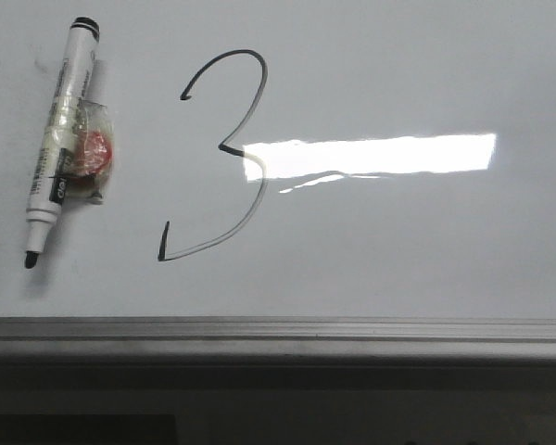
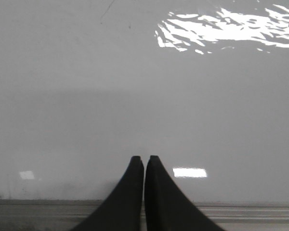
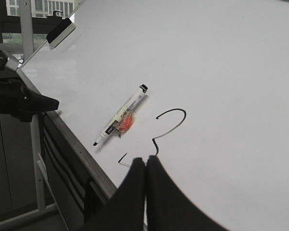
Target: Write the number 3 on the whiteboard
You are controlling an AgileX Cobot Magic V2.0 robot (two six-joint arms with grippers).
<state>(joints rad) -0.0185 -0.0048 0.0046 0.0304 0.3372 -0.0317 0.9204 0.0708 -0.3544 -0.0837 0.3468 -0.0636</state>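
A thin black number 3 (image 1: 224,158) is drawn on the whiteboard (image 1: 398,232), its middle crossing a bright light reflection. To its left lies an uncapped white marker (image 1: 60,139) with a black tip, a red-and-clear wrapped piece taped to its side. Neither gripper shows in the front view. In the right wrist view the number 3 (image 3: 171,122) and marker (image 3: 121,117) lie beyond my right gripper (image 3: 145,160), which is shut with nothing in it and covers the digit's lower curve. My left gripper (image 2: 144,159) is shut and empty over the bare whiteboard (image 2: 135,86).
A grey metal rail (image 1: 278,334) runs along the board's near edge. In the right wrist view a black eraser (image 3: 60,31) sits at the board's far corner, and the other arm (image 3: 19,98) reaches in beside the board's edge. A stand leg (image 3: 36,159) is below.
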